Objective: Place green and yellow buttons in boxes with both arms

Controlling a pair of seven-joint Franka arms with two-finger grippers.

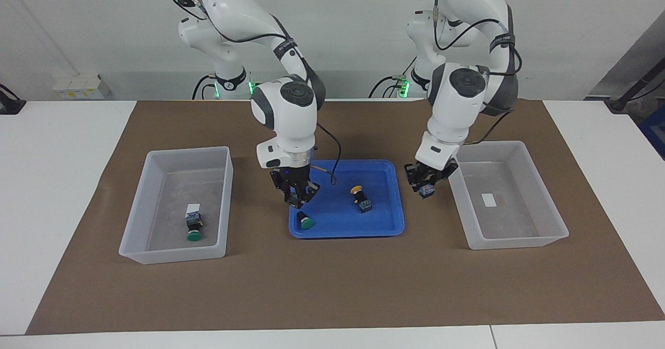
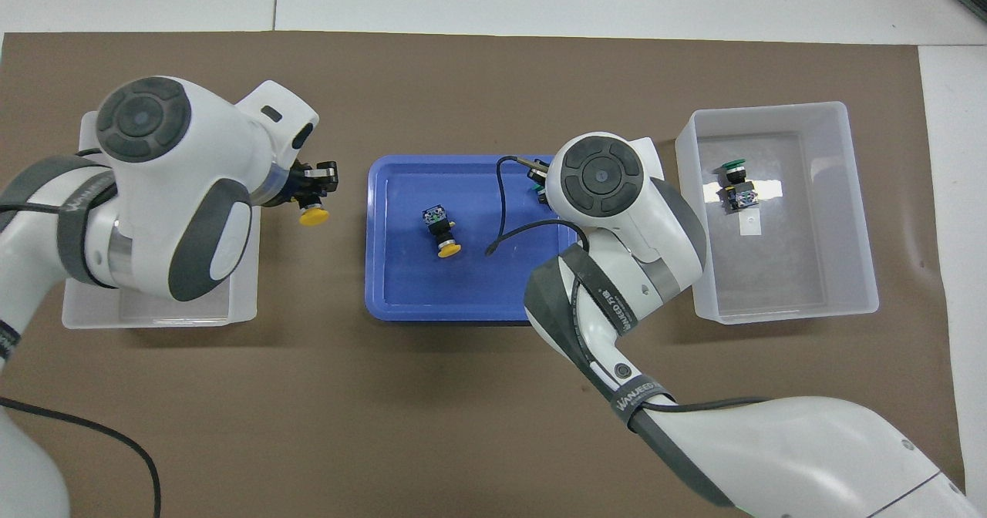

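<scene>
On the right arm [image 2: 617,325]: "WANJEED".

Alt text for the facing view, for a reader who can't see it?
Left gripper carries a yellow button between the blue tray and the empty box. Right gripper, closed on something, hangs over the tray, where a green button and another yellow one lie. The other box holds a second green button.
</scene>
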